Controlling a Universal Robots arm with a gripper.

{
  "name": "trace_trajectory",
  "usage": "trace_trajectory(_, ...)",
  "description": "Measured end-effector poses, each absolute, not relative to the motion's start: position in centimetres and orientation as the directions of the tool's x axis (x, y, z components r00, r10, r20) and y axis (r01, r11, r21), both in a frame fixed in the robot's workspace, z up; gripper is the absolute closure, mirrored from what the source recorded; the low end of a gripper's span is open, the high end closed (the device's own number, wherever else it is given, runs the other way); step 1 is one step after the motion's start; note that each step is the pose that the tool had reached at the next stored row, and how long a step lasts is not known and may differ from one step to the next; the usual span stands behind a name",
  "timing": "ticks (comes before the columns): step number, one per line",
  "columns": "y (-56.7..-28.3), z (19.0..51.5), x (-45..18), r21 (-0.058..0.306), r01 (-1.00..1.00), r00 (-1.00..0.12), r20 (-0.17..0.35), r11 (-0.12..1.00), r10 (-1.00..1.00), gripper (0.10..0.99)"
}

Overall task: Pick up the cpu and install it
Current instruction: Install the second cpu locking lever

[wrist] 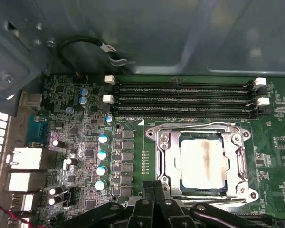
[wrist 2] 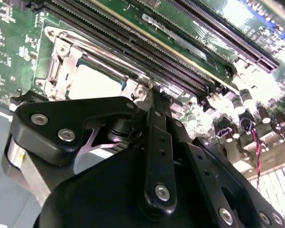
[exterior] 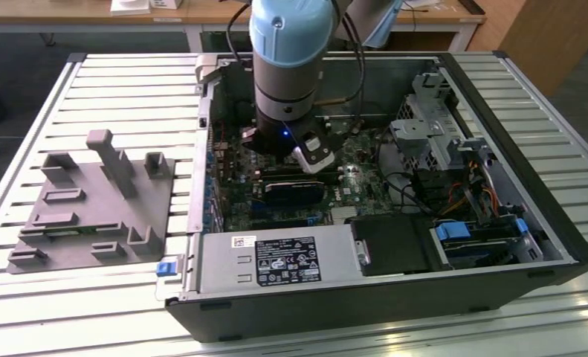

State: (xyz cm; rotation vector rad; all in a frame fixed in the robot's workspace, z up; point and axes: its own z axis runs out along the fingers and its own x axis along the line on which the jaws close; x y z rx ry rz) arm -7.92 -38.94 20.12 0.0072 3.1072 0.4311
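While my gripper [wrist 2: 154, 102] is hanging low inside the open computer case [exterior: 531, 245], I am looking past its black linkage at the green motherboard [wrist: 133, 142] close beneath. The fingers look drawn together into one narrow black spine in the second wrist view, and I am seeing nothing pinched between them, so I am calling them closed and empty.

Just beyond the fingertips the cpu [wrist: 203, 161] is sitting flat inside the metal-framed socket [wrist: 164, 156], its dull silver top streaked with a brownish smear down the middle. In the second wrist view it [wrist 2: 92, 80] is showing pale and square within the same frame, just ahead of my knuckles. It appears to be seated already, level and square in its bed.

I am judging this chip as light, stiff and thin, with a smooth lid that gives little purchase. The underside contacts are surely delicate, so I am favouring a gentle pinch on two opposite edges, never a press on the face, and keeping it dead level.

Farther on, the long dark memory slots [wrist: 180, 99] are running side by side with white latches at their ends. In the exterior view, the grey studded tray [exterior: 95, 208] is lying well apart on the slatted table [exterior: 125, 82].
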Motion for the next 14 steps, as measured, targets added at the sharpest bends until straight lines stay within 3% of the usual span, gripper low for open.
trace_trajectory(14,-38.9,22.8,-7.9,0.272,0.004,-1.000,-0.004,0.962,0.005,0.980)
